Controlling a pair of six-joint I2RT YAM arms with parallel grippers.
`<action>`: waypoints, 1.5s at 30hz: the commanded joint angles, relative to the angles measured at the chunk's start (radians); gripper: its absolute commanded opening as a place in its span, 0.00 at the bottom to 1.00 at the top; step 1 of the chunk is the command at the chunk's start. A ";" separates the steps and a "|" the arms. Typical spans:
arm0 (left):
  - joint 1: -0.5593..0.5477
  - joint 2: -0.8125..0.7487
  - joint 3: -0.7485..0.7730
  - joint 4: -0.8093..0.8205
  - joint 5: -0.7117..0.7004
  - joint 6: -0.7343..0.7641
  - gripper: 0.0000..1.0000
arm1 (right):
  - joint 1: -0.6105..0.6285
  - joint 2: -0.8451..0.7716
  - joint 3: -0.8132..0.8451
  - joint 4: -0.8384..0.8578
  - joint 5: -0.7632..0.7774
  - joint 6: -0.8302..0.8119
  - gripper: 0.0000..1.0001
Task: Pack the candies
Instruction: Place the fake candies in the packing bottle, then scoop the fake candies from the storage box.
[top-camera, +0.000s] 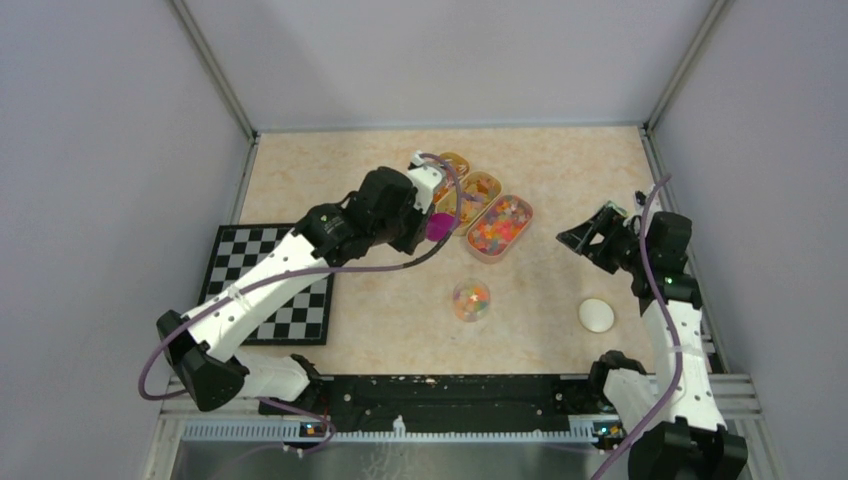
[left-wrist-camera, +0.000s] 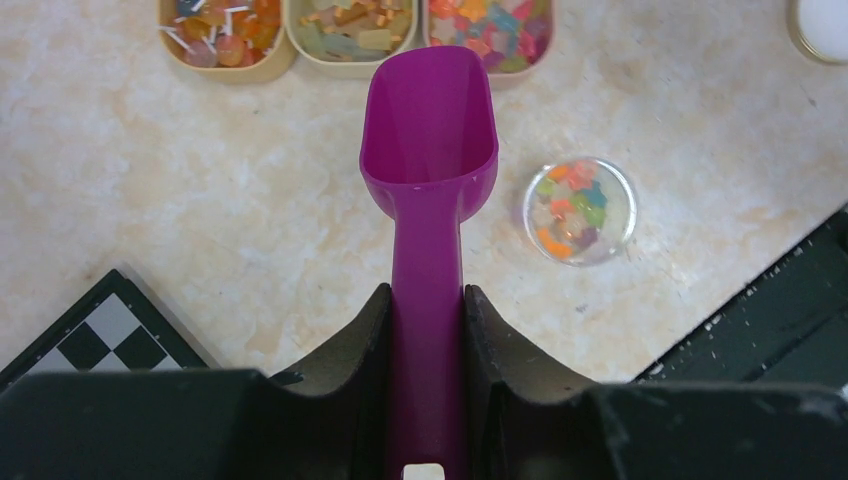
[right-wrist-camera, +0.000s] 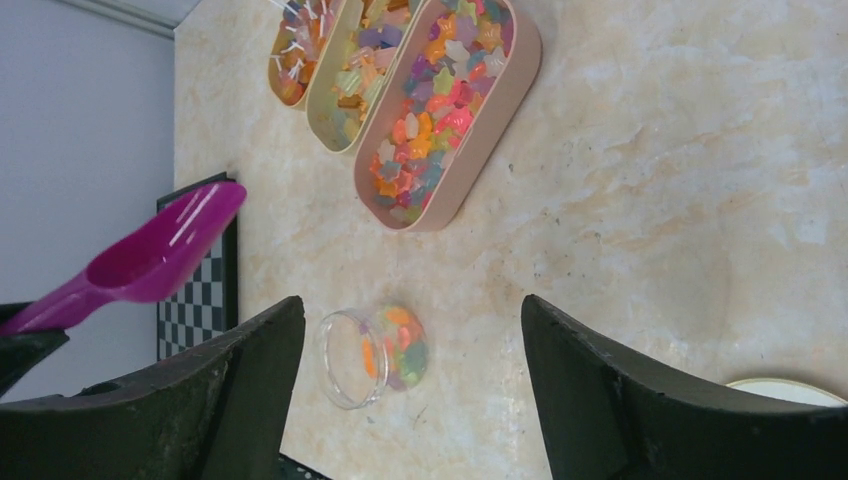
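Multicoloured candies (top-camera: 499, 224) fill the nearest of three oval tan trays at the back centre, also in the right wrist view (right-wrist-camera: 435, 105) and the left wrist view (left-wrist-camera: 490, 25). A small clear jar (top-camera: 471, 300) with a few candies stands in front of them, also in the wrist views (left-wrist-camera: 580, 211) (right-wrist-camera: 372, 356). My left gripper (left-wrist-camera: 428, 320) is shut on the handle of a purple scoop (left-wrist-camera: 430, 130), which is empty and held above the table left of the trays (top-camera: 439, 226). My right gripper (right-wrist-camera: 412, 330) is open and empty, held above the table at the right (top-camera: 588, 235).
A white round disc (top-camera: 596, 315) lies near the right arm's base. A black-and-white checkerboard (top-camera: 270, 285) lies at the left. The two farther trays (top-camera: 478, 193) (top-camera: 452, 170) hold other sweets.
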 joint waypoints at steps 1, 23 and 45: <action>0.124 0.020 0.044 0.116 0.120 0.051 0.00 | 0.006 0.112 0.070 0.107 -0.024 -0.031 0.74; 0.278 0.413 0.310 0.054 0.303 0.156 0.00 | 0.225 0.903 0.569 0.425 0.091 -0.075 0.63; 0.280 0.575 0.407 -0.023 0.237 0.242 0.00 | 0.303 1.431 0.990 0.459 -0.071 -0.087 0.30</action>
